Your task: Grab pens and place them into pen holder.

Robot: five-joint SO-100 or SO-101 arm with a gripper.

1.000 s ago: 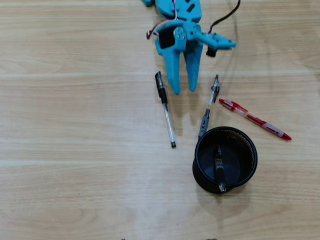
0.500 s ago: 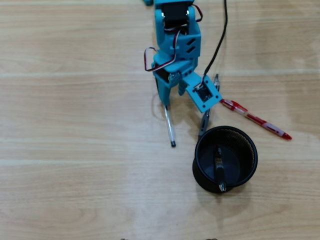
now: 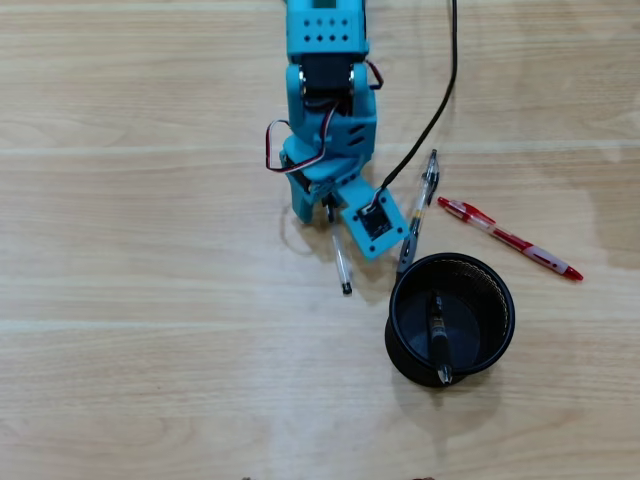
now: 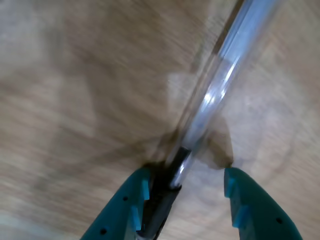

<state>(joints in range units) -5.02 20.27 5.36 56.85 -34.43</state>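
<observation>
While the arm crowds the scene, risks by item:
Tabletop [image 3: 120,300]: slick wood; a nudged pen could roll.
Pen holder [image 3: 402,345]: near the arm (one pen already inside); a careless swing could tip it.
Gripper [image 4: 186,187]: open, jaws astride the clear pen [image 4: 220,90], which hugs one finger; closing off-centre could flick it away.

Even, soft light fills the sharp overhead view, while the wrist view is blurred, with faint shadows.
</observation>
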